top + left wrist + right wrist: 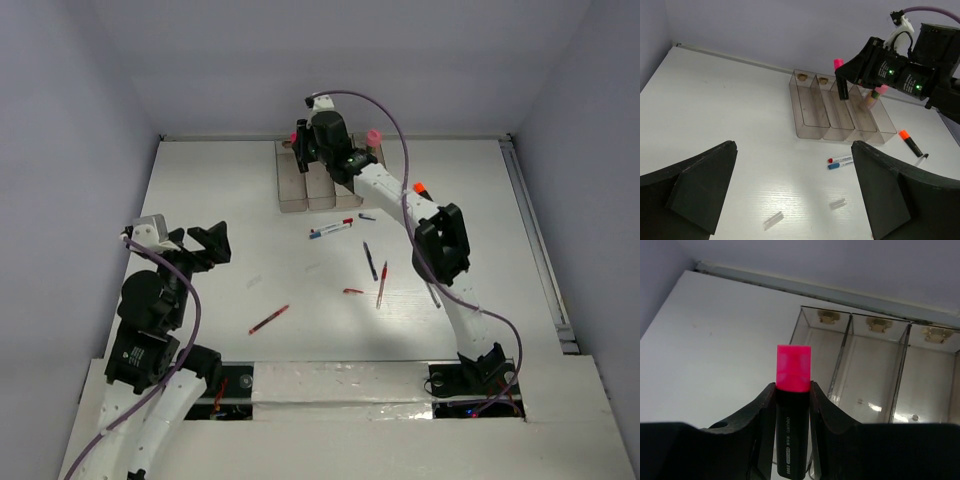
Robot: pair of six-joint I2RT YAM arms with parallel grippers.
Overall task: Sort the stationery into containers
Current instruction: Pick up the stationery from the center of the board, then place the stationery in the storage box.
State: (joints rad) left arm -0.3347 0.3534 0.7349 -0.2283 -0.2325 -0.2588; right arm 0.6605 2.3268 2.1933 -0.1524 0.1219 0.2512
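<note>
My right gripper is shut on a black highlighter with a pink cap, held upright above the far end of the clear brownish bins. The left wrist view shows this highlighter over the row of four bins. My left gripper is open and empty, raised over the left of the table. Two white markers, capped red and blue, lie in front of the bins. An orange-capped highlighter lies right of them.
A pink-capped item stands at the bins' right end. A blue pen and red pens lie mid-table. Two clear caps lie to the right of my left gripper. The right arm spans the table.
</note>
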